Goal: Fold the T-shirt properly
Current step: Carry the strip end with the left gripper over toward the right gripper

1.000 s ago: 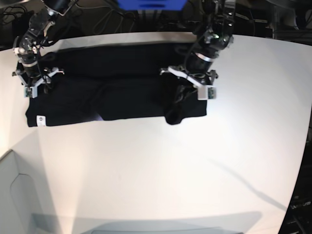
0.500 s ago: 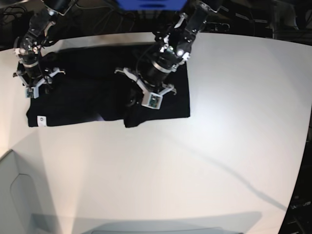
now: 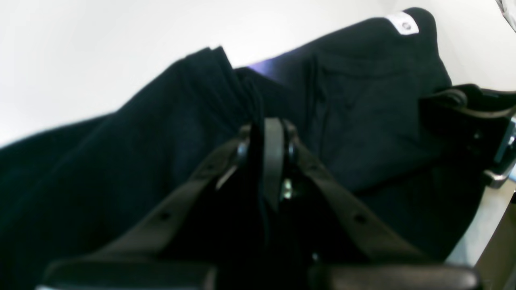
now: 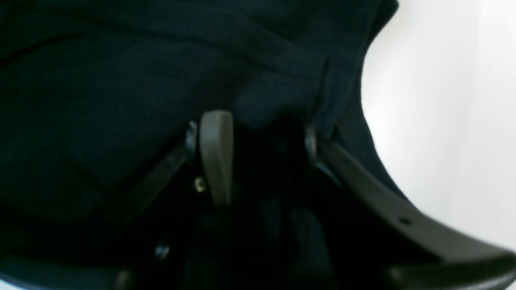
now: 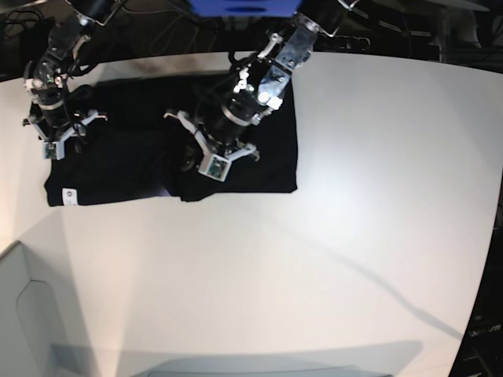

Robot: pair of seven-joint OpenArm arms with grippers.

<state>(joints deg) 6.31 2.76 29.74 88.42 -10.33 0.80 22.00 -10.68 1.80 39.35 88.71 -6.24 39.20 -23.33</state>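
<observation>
The black T-shirt (image 5: 134, 157) lies across the far left of the white table, its small white tag (image 5: 68, 194) at the near left corner. My left gripper (image 5: 200, 161) is over the shirt's middle, shut on a raised fold of the cloth. In the left wrist view its fingers (image 3: 274, 161) meet on the dark fabric (image 3: 161, 133), and the tag (image 3: 403, 23) shows beyond. My right gripper (image 5: 55, 129) rests at the shirt's left edge. The right wrist view shows it (image 4: 262, 133) open, fingers (image 4: 217, 153) apart over bunched black cloth (image 4: 121, 80).
The white table (image 5: 354, 236) stretches to the right and toward the front. Dark cables and a blue object (image 5: 244, 6) sit behind the table's far edge. A pale raised panel (image 5: 31, 314) stands at the near left corner.
My left gripper has carried the shirt's right part leftward, from the right end to over the middle. The shirt's right edge now lies further left. The right arm has held still.
</observation>
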